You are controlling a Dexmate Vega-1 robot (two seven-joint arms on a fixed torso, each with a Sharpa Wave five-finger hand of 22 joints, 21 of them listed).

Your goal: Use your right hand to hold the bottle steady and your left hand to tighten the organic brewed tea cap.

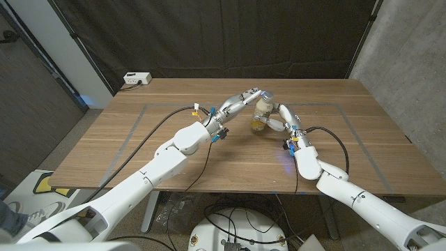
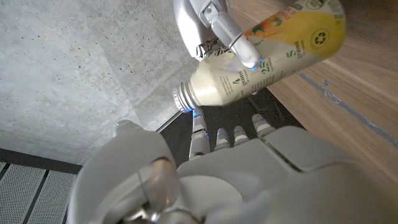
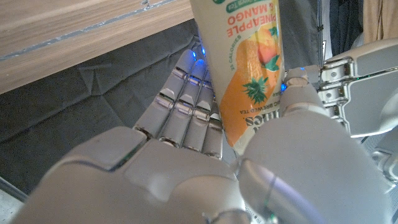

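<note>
Fingers [image 3: 186, 106] of the right hand [image 1: 282, 120] wrap the tea bottle [image 1: 261, 111], upright on the desk [image 1: 362, 132]. Above it, the left hand [image 1: 245, 97] covers the neck; its fingers are open, not pinching the cap. For good tightening, it should grip squarely and twist slowly.

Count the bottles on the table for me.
1: a cream and orange labelled tea bottle at the wooden table's middle, gripped by the right hand, the left hand at its top.
</note>
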